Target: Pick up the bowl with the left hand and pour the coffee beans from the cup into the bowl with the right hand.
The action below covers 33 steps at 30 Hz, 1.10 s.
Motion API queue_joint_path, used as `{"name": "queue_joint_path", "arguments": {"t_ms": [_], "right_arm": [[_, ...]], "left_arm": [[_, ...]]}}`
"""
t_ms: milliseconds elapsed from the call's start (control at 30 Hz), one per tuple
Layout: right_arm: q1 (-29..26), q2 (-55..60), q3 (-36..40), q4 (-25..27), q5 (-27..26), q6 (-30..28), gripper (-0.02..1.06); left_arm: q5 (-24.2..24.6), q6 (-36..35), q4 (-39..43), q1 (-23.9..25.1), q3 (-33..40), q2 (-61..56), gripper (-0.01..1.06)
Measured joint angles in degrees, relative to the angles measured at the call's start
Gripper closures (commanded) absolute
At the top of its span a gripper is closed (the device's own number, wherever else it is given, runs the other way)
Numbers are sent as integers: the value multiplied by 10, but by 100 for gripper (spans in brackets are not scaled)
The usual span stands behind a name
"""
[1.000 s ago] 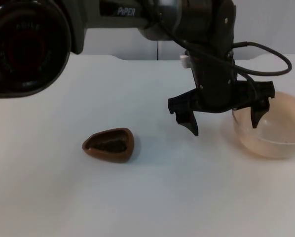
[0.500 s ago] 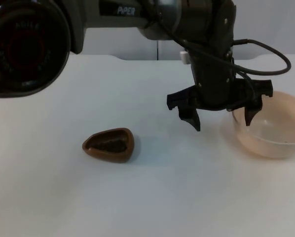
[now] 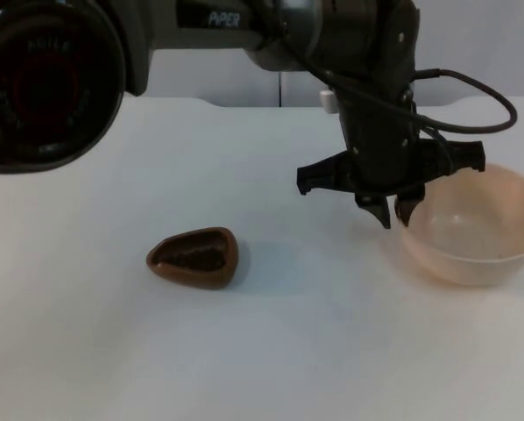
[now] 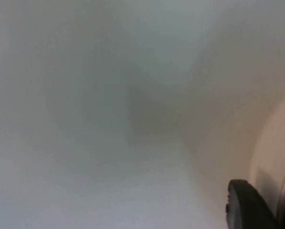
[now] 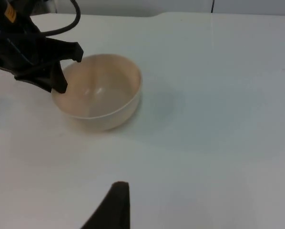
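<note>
The left gripper (image 3: 394, 213) pinches the bowl's (image 3: 472, 232) rim at its 9 o'clock edge. The cup (image 3: 194, 257) of beans lies well apart at the bowl's 9 o'clock. The right gripper (image 5: 115, 202) waits; its opening can't be told.

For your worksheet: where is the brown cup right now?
In the top view the cup sits on the table's left side, apart from the bowl on the right.
</note>
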Motion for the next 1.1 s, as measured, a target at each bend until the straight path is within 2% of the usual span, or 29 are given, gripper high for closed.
{"name": "queue_joint_path", "arguments": {"t_ms": [467, 933, 1100], "right_arm": [[0, 0, 0, 0, 0, 0, -1], [0, 0, 0, 0, 0, 0, -1], [0, 0, 0, 0, 0, 0, -1]], "left_arm": [[28, 0, 10, 0, 0, -35, 105], [97, 49, 14, 2, 0, -71, 105], [136, 85, -1, 19, 0, -80, 105]]}}
